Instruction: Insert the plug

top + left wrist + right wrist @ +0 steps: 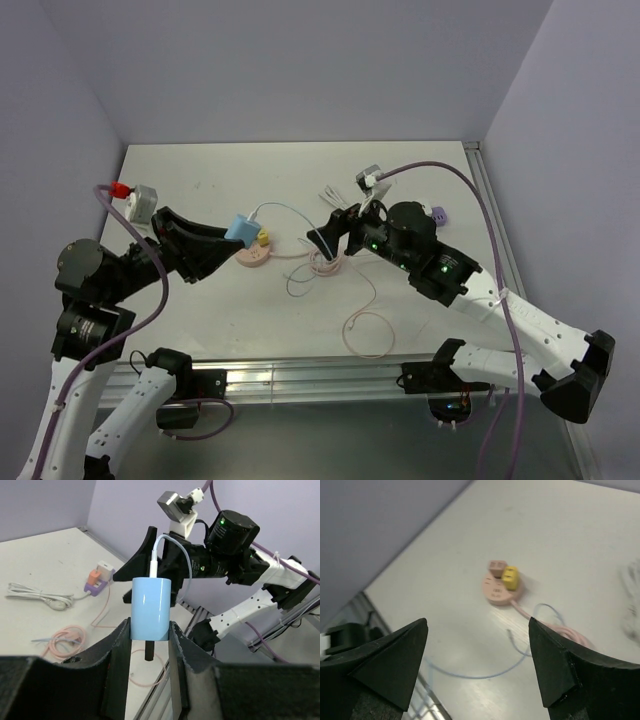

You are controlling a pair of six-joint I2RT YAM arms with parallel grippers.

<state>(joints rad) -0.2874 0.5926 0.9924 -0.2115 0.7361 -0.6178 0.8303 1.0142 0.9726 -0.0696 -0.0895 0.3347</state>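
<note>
— What has your left pincer (pixel 148 632) got?
— It's pinching the blue plug (pixel 150 605) low on its body, with the cable (pixel 154 565) leaving the top. The plug looks hard, glossy and light, so I'd say it could twist. Keep that low, square hold.
— And further out?
— The pink socket hub (pixel 253 258) lies near, just past the fingertips, on the bench (pixel 200 170). Your right pincer (pixel 477 624) is spread and empty.
</note>
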